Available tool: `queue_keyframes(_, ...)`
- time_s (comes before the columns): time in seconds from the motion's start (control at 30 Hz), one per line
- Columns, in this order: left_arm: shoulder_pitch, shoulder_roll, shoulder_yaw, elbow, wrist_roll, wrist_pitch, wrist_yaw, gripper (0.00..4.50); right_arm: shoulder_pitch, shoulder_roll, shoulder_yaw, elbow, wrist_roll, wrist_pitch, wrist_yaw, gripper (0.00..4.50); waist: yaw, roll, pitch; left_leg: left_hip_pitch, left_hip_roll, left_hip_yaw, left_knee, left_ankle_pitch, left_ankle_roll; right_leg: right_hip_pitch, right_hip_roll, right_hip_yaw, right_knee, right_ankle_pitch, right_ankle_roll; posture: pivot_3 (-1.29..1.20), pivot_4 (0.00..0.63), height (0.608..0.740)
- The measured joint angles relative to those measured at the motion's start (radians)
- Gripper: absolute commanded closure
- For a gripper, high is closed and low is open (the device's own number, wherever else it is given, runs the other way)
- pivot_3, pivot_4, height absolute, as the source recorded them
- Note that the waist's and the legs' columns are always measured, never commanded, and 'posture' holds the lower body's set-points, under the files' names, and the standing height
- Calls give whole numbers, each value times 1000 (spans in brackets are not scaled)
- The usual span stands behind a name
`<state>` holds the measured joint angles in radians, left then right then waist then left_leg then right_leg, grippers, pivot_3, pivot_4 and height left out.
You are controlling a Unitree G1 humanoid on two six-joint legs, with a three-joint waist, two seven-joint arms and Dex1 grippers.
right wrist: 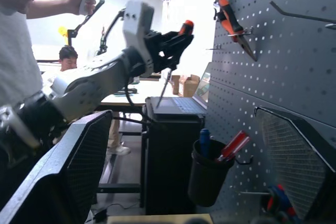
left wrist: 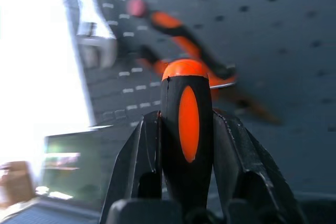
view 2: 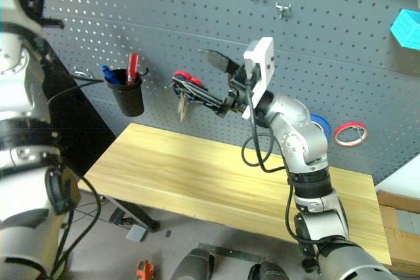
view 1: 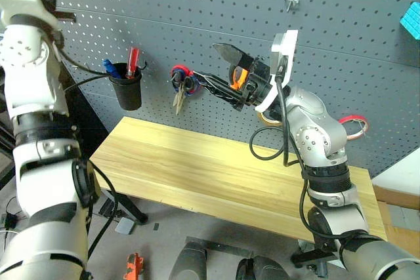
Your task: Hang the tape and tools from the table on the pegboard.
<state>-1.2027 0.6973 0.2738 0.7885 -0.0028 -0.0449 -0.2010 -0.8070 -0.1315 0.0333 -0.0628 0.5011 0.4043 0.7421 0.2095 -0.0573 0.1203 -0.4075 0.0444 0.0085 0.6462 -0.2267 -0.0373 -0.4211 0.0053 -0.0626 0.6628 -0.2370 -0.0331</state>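
Item: workbench and tool wall, catalogued nearest first.

1. Table (view 1: pixel 197 168): we logged a light wooden top with lengthwise grain, bare, on dark folding legs over a grey floor.
2. Right gripper (view 1: pixel 220 70): it was raised above the table's far edge, with its two black fingers spread wide and nothing between them.
3. Pegboard (view 1: pixel 341 37): this dark grey perforated panel with metal hooks stood directly behind the table.
   - A black cup (view 1: pixel 126 91) on the board held a red-handled screwdriver and a blue-handled item.
   - Red-and-blue scissors (view 1: pixel 182 84) hung beside the cup.
   - The blue tape (view 2: pixel 320 124) lay against the board, partly hidden behind the right arm.
   - A red roll (view 1: pixel 354 126) hung just beyond the tape.
   - Orange-handled pliers (right wrist: pixel 233 24) hung high up.
   - A steel wrench (left wrist: pixel 94 30) hung near the pliers.
4. Left gripper (left wrist: pixel 187 120): it was clenched on the screwdriver (left wrist: pixel 186 93), high in front of the upper board. The handle was black with orange oval insets and an orange cap, and its thin shaft pointed downward.
5. Room beyond: we noted a black cabinet carrying a laptop (right wrist: pixel 184 103), and a person (right wrist: pixel 21 35) holding a white controller.
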Motion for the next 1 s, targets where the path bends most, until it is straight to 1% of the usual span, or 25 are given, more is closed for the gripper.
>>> queue_keyframes(0.1, -82, -20, -3, 177, -20, -34, -59, 3555, 0, -3, 5, 15, -24, -27, -7, 0, -4, 0, 0, -1, 0, -1, 0, 0, 0, 0, 1, -1, 1, 0, 0, 245, 0, 740)
queue_keyframes(0.3, -106, -46, -1, 343, -43, -78, -110, 3555, 1, -23, 28, 29, -87, -57, -29, 0, -34, 0, 0, -1, 0, -2, 1, 0, 0, 0, 1, 0, 2, 0, -1, 212, 0, 740)
queue_keyframes(0.47, -105, -47, 5, 367, -62, -110, -117, 3555, 27, -45, 34, 28, -123, -64, -44, 0, -58, 0, 0, -1, 1, -3, 1, 1, -1, 0, -1, 0, 2, 1, -1, 207, 0, 740)
queue_keyframes(0.63, -105, -47, 5, 390, -68, -138, -139, 3555, 44, -46, 42, 27, -126, -64, -46, 0, -78, -1, 0, 0, 1, -3, 1, 2, -3, 0, -2, 0, 4, 1, -2, 210, 0, 740)
queue_keyframes(1.0, -105, -47, 5, 406, -70, -142, -128, 3555, 43, -45, 42, 27, -126, -64, -67, 0, -88, -1, 0, 7, 1, -1, 3, 4, -4, 0, -1, 3, 16, 0, -3, 208, 0, 740)
